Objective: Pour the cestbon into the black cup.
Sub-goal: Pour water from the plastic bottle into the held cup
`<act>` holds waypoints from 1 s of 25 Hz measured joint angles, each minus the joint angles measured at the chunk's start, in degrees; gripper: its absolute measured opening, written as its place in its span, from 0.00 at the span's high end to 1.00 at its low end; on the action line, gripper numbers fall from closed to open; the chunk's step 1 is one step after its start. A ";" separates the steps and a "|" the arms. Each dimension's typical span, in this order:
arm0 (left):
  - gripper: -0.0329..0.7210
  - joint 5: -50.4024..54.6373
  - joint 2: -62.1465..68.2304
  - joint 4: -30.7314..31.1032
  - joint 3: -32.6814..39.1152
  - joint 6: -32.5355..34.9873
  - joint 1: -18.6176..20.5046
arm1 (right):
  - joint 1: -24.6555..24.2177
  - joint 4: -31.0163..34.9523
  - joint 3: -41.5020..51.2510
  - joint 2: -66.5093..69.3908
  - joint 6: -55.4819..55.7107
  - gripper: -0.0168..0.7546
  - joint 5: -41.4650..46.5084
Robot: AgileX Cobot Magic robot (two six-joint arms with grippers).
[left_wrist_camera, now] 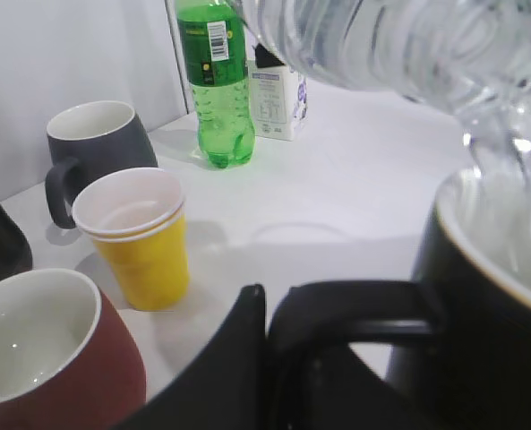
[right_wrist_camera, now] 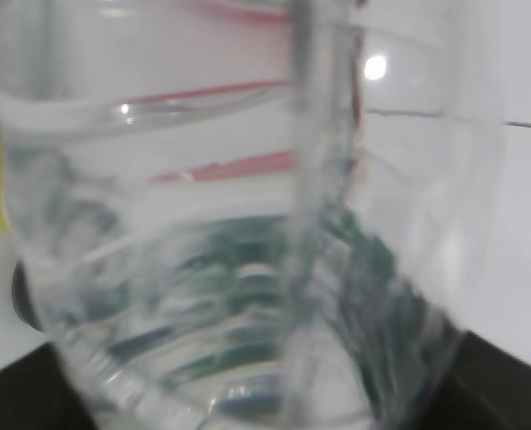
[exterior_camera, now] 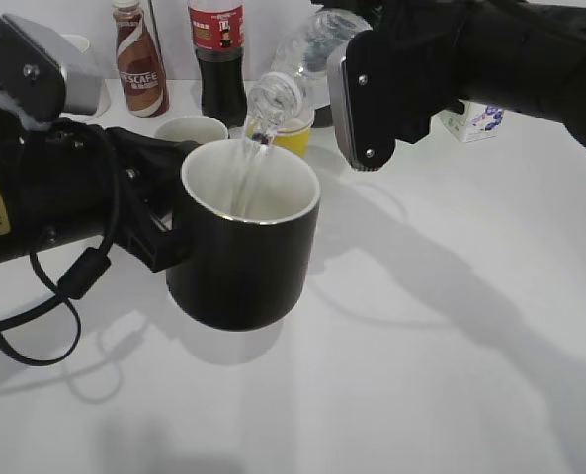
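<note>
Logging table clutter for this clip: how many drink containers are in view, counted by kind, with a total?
Bottles: 4 (cestbon, green soda, cola, Nescafe)
Mugs: 4 (black cup, grey, maroon, white)
Disposable cups: 2, nested (yellow, white)
Cartons: 1
Total: 11
</note>
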 joint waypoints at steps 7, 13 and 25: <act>0.91 0.00 0.05 0.00 0.00 0.00 0.00 | 0.00 0.18 0.00 0.00 -0.55 0.39 -3.06; 0.91 0.06 0.05 0.00 0.00 0.00 0.00 | 0.00 0.31 -0.06 0.00 -0.64 0.39 -3.47; 0.91 -1.79 0.05 -3.49 0.00 0.16 0.64 | 0.00 -18.20 -0.34 0.00 45.51 0.39 0.29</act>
